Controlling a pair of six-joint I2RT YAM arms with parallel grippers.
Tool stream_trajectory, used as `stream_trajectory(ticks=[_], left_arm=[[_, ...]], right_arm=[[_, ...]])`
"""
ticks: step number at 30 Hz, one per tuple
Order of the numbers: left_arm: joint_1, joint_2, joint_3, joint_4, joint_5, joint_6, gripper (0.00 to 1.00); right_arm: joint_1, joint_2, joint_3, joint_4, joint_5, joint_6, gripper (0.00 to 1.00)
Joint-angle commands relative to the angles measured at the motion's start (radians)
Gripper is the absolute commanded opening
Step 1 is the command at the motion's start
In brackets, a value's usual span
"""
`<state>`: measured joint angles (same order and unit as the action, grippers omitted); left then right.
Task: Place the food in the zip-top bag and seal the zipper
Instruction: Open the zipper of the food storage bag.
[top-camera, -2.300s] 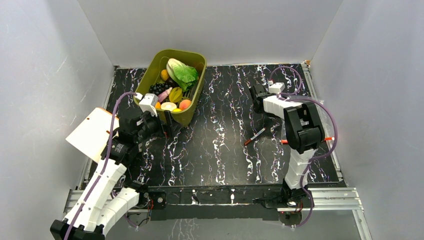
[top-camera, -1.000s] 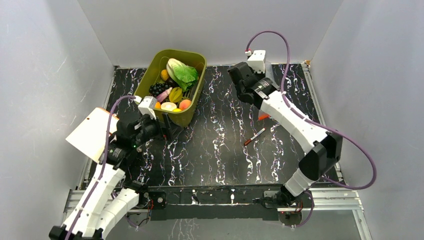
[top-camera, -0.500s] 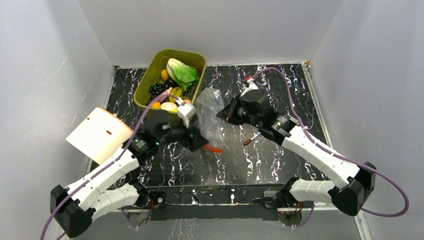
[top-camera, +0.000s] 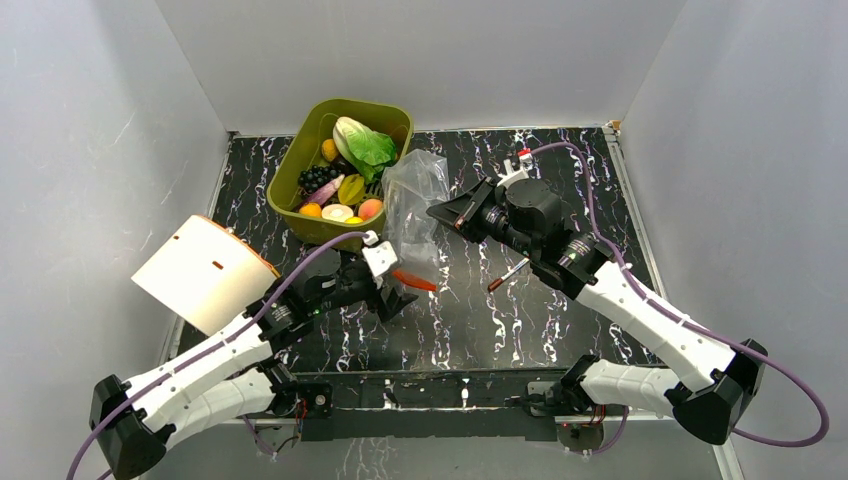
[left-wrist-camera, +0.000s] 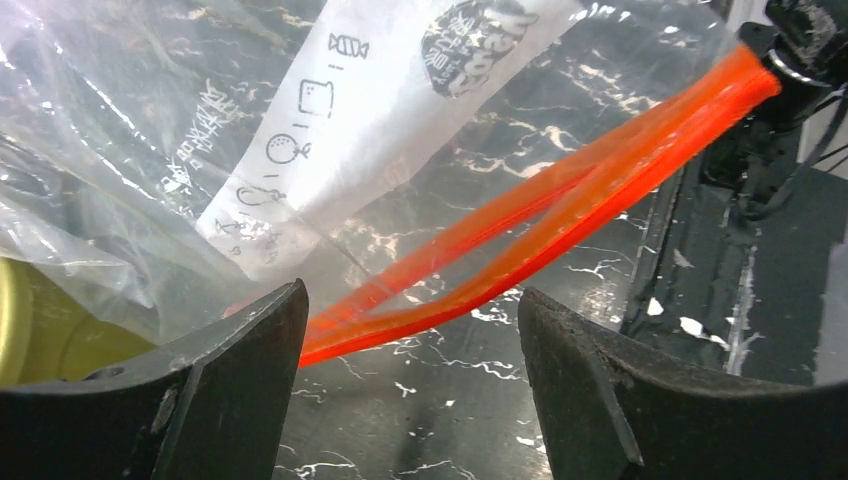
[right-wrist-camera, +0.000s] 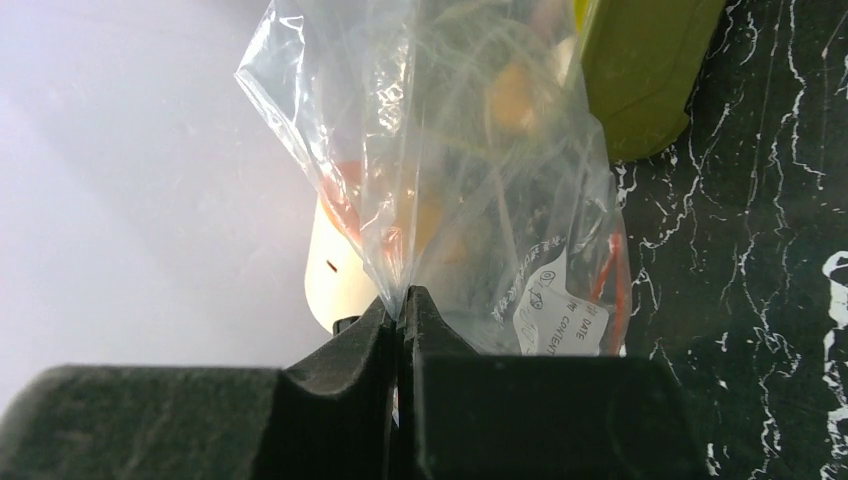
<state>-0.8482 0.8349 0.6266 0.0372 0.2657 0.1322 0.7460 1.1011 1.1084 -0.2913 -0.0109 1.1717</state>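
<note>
1. The left gripper (left-wrist-camera: 410, 310) has its fingers apart, with the zipper (left-wrist-camera: 560, 200) crossing the gap just ahead, untouched
2. The zipper, its strips slightly parted, looks like the one stiff part and so the best hold
3. The bag (top-camera: 412, 195) hangs beside the bin (top-camera: 290, 175), mouth low; it looks thin, floppy, slippery and light
4. The right gripper (right-wrist-camera: 400, 300) has its fingers pinched together on a fold of film
5. The food (top-camera: 350, 160) sits in the bin

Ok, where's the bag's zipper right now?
Top view, near the middle: the zipper is at the low end of the zip-top bag, just in front of the olive bin, with the open left gripper beside it.
</note>
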Motion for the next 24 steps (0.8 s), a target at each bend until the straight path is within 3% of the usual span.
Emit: stream_trajectory(ticks=[1, 7, 10, 14, 19, 21, 22, 24], left_arm=[[-0.006, -0.008, -0.005, 0.068, -0.045, 0.090, 0.75], [-0.005, 0.016, 0.015, 0.070, -0.093, 0.153, 0.68], [-0.006, 0.027, 0.016, 0.088, -0.099, 0.187, 0.58], [-0.006, 0.030, 0.018, 0.091, -0.051, 0.230, 0.41], [-0.006, 0.019, 0.020, 0.098, -0.021, 0.206, 0.00], [-0.007, 0.005, 0.015, 0.099, -0.012, 0.184, 0.00], [-0.007, -0.005, 0.010, 0.101, -0.009, 0.171, 0.00], [-0.007, -0.024, 0.008, 0.102, -0.003, 0.136, 0.00]], right_arm=[[0.000, -0.008, 0.002, 0.086, -0.009, 0.042, 0.00], [0.000, 0.005, -0.013, 0.114, -0.048, 0.055, 0.00], [0.000, 0.007, -0.017, 0.115, -0.054, 0.055, 0.00], [-0.001, 0.006, -0.027, 0.113, -0.045, 0.051, 0.00], [-0.002, 0.017, -0.038, 0.101, -0.042, 0.029, 0.00], [-0.001, 0.014, -0.054, 0.100, -0.032, 0.026, 0.00], [-0.002, 0.011, -0.060, 0.100, -0.028, 0.016, 0.02], [-0.001, 0.006, -0.060, 0.105, -0.012, -0.058, 0.22]])
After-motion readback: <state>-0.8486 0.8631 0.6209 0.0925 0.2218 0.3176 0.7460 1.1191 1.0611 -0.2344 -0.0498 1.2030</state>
